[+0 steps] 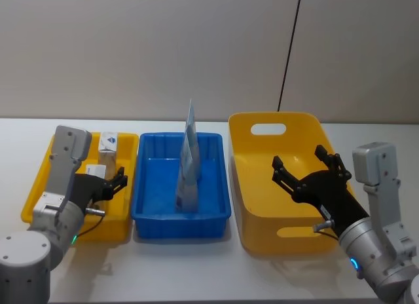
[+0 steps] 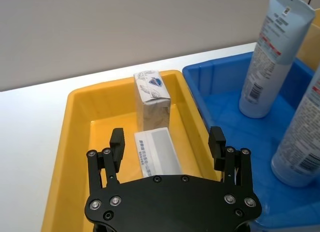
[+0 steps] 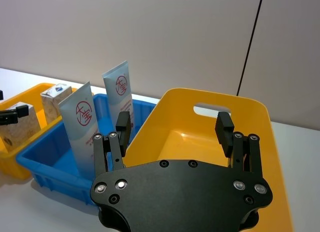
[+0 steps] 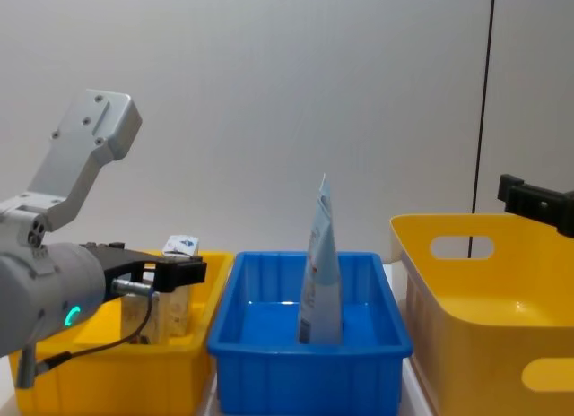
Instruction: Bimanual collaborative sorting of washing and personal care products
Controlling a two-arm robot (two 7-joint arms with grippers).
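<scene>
2 boxes sit in the small yellow plastic bin: a flat grey-white box, and at its 12 o'clock a small beige speckled carton with a white top. I think they share it because boxes go together. The black left gripper hangs just above the flat box, fingers wide apart, holding nothing.

At 3 o'clock is the blue plastic bin. In it a near pale squeeze tube and a far pale squeeze tube stand on their flat caps, likely so they do not roll.

At 3 o'clock again, the black right gripper hangs over the big yellow plastic bin with handle holes, fingers apart too, maybe waiting.
</scene>
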